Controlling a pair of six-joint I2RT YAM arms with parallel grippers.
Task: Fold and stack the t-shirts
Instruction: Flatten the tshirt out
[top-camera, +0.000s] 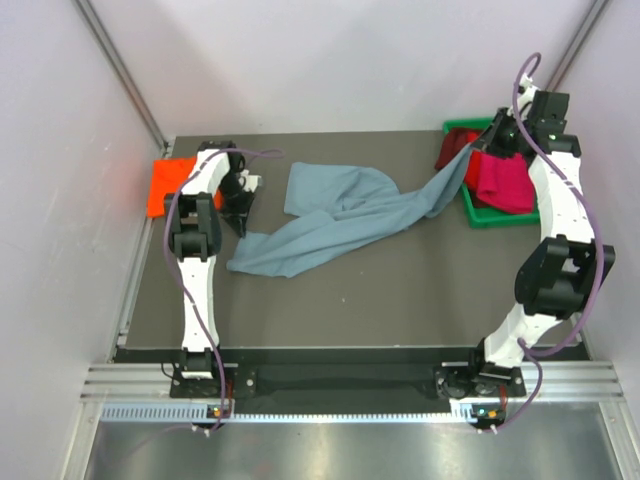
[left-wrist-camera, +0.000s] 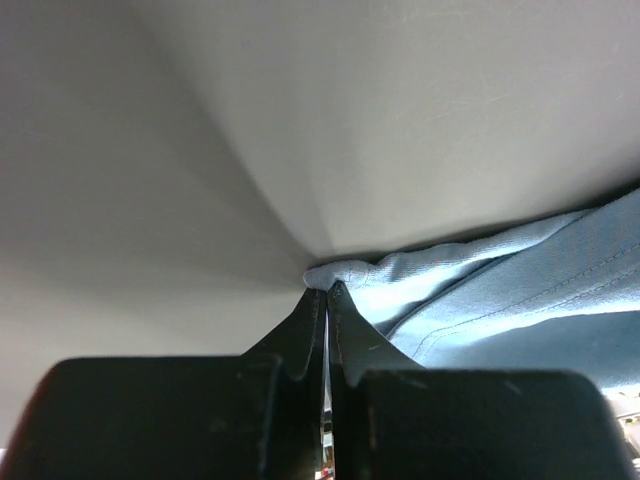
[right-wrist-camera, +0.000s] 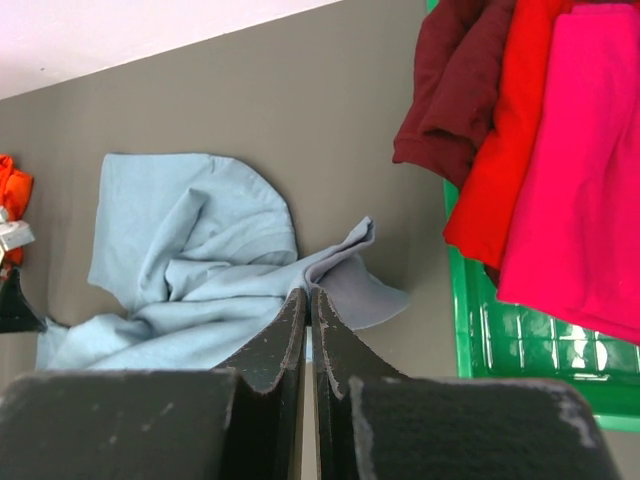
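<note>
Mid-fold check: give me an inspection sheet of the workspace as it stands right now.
Surface: dark table.
Job's things: blue-grey t-shirt crumpled, stretched between both grippers; orange-red t-shirt at far left edge; magenta t-shirt, red t-shirt and maroon t-shirt draped over the green bin.
Clutter: nothing seen.
Grippers: left gripper shut on the blue-grey t-shirt's edge; right gripper shut on its other end.
Cables: purple cables loop along both arms.
Surroundings: white walls; metal rail at near edge.
</note>
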